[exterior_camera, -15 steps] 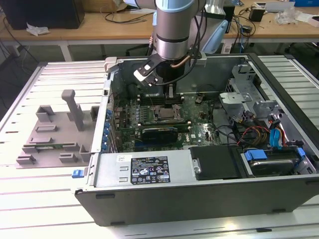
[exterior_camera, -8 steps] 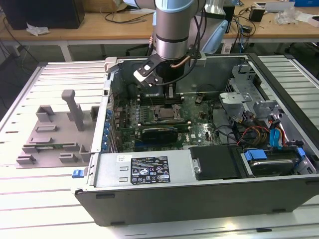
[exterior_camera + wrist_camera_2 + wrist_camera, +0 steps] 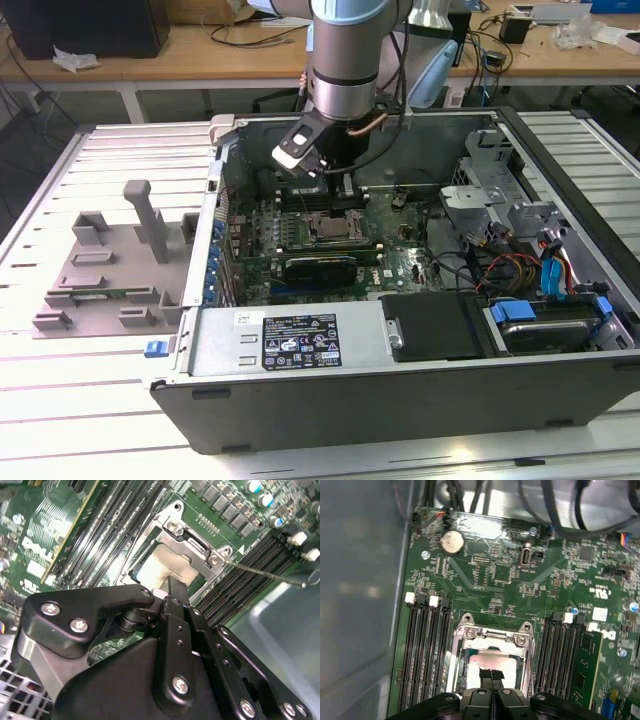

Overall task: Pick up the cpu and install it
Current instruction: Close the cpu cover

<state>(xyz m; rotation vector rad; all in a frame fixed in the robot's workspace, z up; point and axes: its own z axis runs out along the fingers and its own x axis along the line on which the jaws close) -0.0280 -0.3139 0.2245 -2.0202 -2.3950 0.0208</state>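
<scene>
A: On the exterior view's left, what stands?
B: Grey fixture (image 3: pixel 100 270).
A: And rightward, inside the case (image 3: pixel 400 400)?
B: Gripper (image 3: pixel 490 674), fingers pressed together, tips at the cpu (image 3: pixel 485 657), which lies in the socket (image 3: pixel 465 630).

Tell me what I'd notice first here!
The big robot arm reaching down into an open computer case. In the first wrist view its black gripper, fingers closed, sits right over the shiny cpu inside the metal socket on the green motherboard.
</scene>
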